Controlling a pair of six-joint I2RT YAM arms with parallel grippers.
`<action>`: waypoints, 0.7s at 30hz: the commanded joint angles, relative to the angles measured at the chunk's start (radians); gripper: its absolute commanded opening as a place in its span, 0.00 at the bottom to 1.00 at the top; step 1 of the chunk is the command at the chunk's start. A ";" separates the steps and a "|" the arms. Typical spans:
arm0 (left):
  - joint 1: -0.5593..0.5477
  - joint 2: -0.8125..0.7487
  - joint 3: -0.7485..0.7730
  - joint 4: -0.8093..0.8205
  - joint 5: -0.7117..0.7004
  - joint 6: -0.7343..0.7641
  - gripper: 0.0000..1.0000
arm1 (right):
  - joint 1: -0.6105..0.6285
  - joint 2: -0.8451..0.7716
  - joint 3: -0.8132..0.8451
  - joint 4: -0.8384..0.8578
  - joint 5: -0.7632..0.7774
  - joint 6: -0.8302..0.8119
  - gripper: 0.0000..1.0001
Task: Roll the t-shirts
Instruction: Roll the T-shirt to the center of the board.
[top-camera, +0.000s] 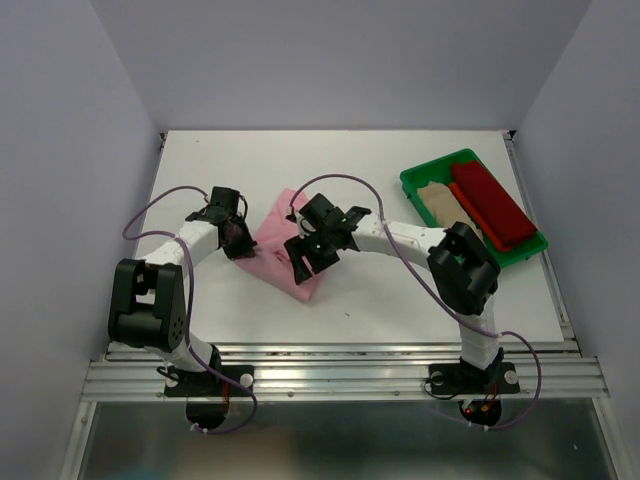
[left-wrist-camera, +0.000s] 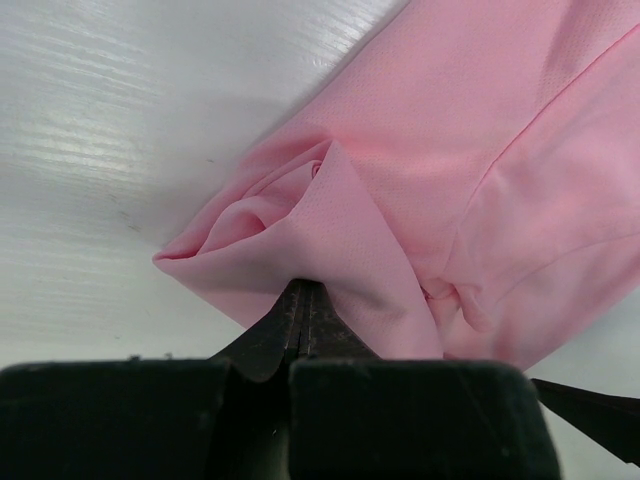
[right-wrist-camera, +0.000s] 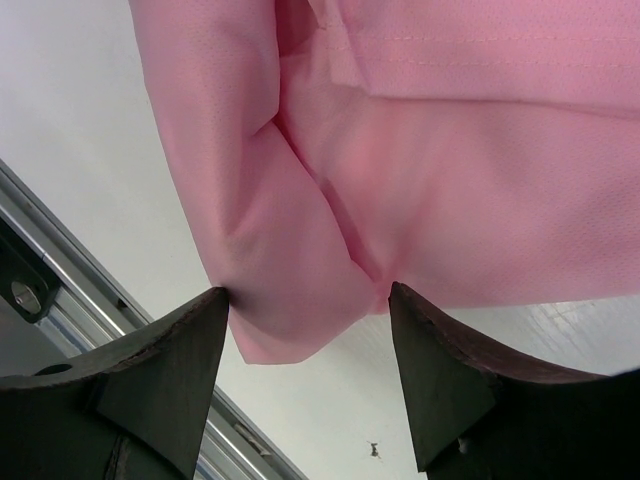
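From the top camera, a light pink soft cloth t-shirt (top-camera: 283, 248) lies bunched in a loose, partly rolled wedge near the middle of the flat white table (top-camera: 400, 300), between the 2 arms. The left gripper (top-camera: 238, 238) sits at its left edge. The right gripper (top-camera: 308, 258) is over its near right part. Well apart, at the table's far right, stands a green rectangular plastic tray (top-camera: 435, 164). It holds a folded beige cloth t-shirt (top-camera: 437, 202) beside a folded dark red cloth t-shirt (top-camera: 495, 208).

In the left wrist view, the left gripper (left-wrist-camera: 303, 296) has its 2 black fingers pressed fully together. They pinch a fold of the pink t-shirt (left-wrist-camera: 450, 150) at its rolled end, where the cloth curls in layers. The rest of the shirt spreads away to the right over the table (left-wrist-camera: 100, 100).

In the right wrist view, the right gripper (right-wrist-camera: 308, 298) stands wide apart. Its 2 dark fingers (right-wrist-camera: 170, 370) straddle the rounded lower end of the pink t-shirt (right-wrist-camera: 450, 200). Each tip sits right at the cloth's edge, the cloth is not squeezed, and nothing is held. A grey metal rail (right-wrist-camera: 60, 285) runs along the lower left.
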 joint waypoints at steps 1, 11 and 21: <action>-0.003 -0.006 0.046 -0.016 -0.018 0.003 0.00 | 0.023 0.002 0.036 0.004 0.002 -0.008 0.71; -0.003 -0.007 0.052 -0.019 -0.024 0.001 0.00 | 0.032 0.025 0.010 0.057 -0.081 -0.008 0.59; -0.005 -0.007 0.049 -0.017 -0.026 0.003 0.00 | 0.032 0.025 0.010 0.070 -0.175 0.005 0.06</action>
